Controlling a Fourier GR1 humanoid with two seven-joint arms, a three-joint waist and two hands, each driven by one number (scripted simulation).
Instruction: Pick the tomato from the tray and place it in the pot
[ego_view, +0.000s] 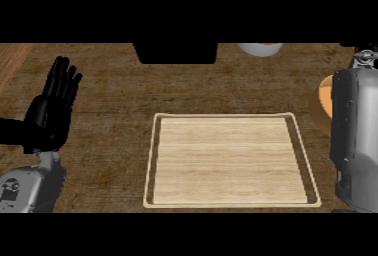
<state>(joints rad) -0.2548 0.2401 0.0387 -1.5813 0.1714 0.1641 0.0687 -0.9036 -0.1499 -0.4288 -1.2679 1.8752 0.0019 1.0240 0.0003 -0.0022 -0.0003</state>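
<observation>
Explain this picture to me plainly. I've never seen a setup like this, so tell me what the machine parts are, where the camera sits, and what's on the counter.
The camera sits at the robot's head, looking steeply down at a brown counter. The black left robot hand rests open at the left edge, fingers up. The grey shape at the right is the right forearm; its hand is out of sight. In the middle lies a pale wooden tray with nothing on it. An orange-edged thing peeks from behind the forearm; a pale round thing sits at the top. No tomato shows.

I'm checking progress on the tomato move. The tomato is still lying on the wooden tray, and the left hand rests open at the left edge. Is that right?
Not quite. The head view shows no tomato on the wooden tray; its bare wood surface carries nothing. The rest holds: the left hand rests open at the left edge, fingers up.
</observation>
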